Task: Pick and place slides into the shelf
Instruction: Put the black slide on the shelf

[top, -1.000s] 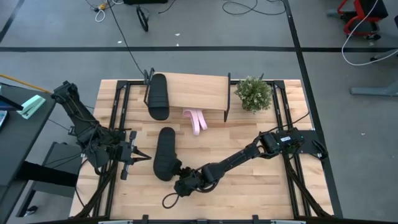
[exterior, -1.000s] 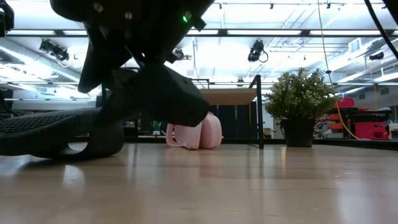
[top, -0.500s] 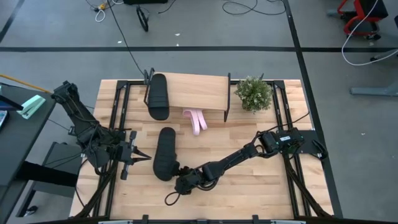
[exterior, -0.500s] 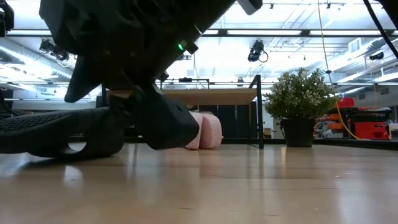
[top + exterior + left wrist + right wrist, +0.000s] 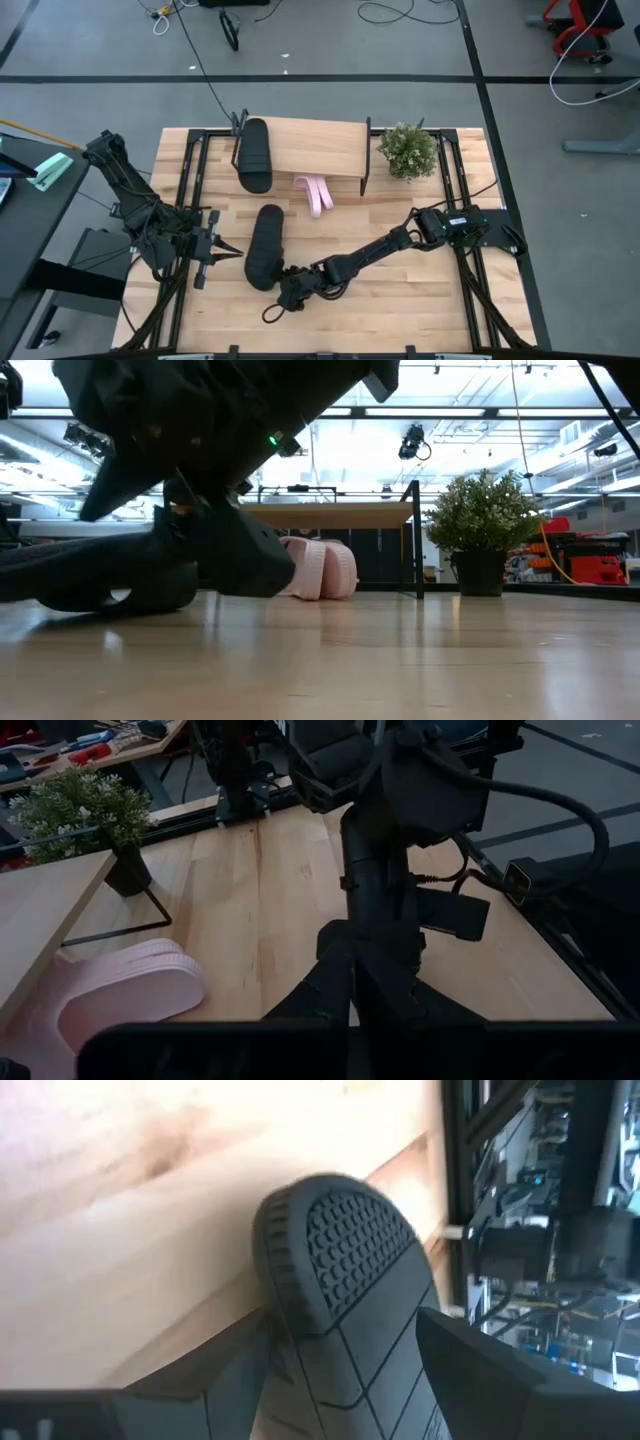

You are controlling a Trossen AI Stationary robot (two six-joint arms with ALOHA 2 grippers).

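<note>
The wooden tabletop (image 5: 400,300) carries the shelf (image 5: 315,146) at its far side, a low rack with a light wood top board. One black slide (image 5: 254,155) is seen at the rack's left end, and the pink slides (image 5: 314,193) lie at its front edge, partly beneath the board; a potted plant (image 5: 408,150) stands just beside its right end. The second black slide (image 5: 265,246) lies on the open table, well apart from the rack. The right gripper (image 5: 288,290) is stretched low to that slide's near end, its fingers (image 5: 230,1370) spread on either side of the ribbed sole (image 5: 340,1245), not yet closed. The left gripper (image 5: 226,250) waits, parted, just beside the slide. A grip on the rounded end alone could likely slip or let the slide tilt; the crowded arms risk contact.
</note>
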